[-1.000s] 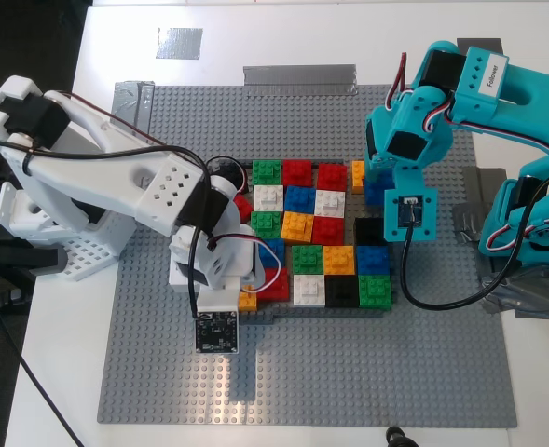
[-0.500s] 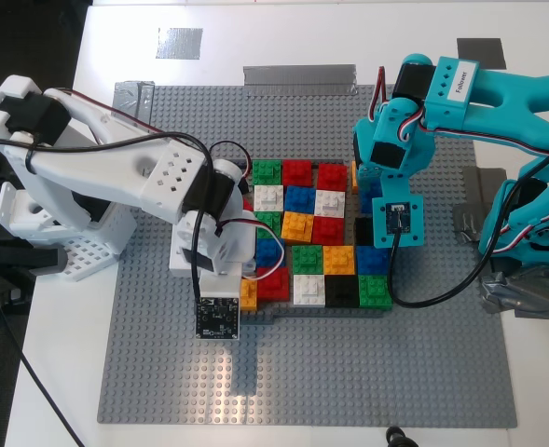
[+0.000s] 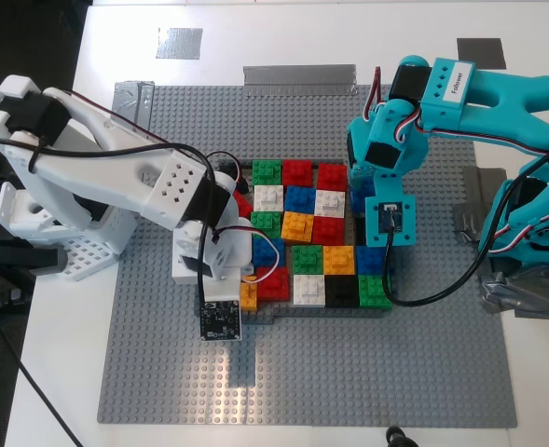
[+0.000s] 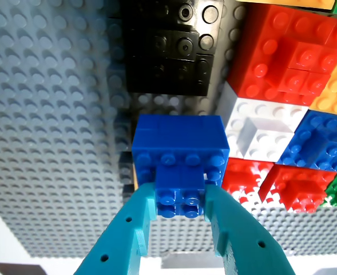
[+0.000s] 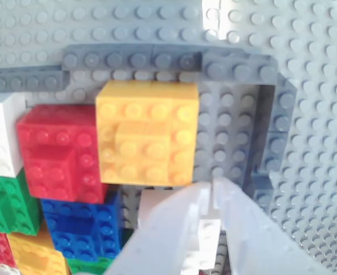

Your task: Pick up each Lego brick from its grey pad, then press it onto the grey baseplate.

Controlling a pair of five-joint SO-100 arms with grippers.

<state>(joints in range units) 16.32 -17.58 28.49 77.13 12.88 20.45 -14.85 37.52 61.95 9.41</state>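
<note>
My first gripper (image 4: 181,197), teal, is shut on the blue brick (image 4: 179,154). It holds the brick low over the grey baseplate (image 3: 349,372), beside a white brick and short of a black brick (image 4: 168,54). I cannot tell whether the brick touches the plate. In the exterior view this gripper (image 3: 363,197) partly hides the brick. My second gripper (image 5: 211,197), white, is shut and empty, just behind the orange brick (image 5: 148,134). That brick stands on the plate in a corner of the frame and also shows in the exterior view (image 3: 247,296). Two grey pads (image 3: 178,42) (image 3: 482,51) lie bare.
A block of coloured bricks (image 3: 297,228) fills a thin dark-grey frame (image 3: 283,317) in the middle of the plate. Grey tape strips (image 3: 299,74) lie at the far edge. The white arm's base (image 3: 41,205) stands at the exterior view's left and the teal base (image 3: 535,242) at its right.
My first gripper has moved toward the exterior view's left with the blue brick, closer in beside the coloured block. My second gripper has shifted only slightly by the orange brick.
</note>
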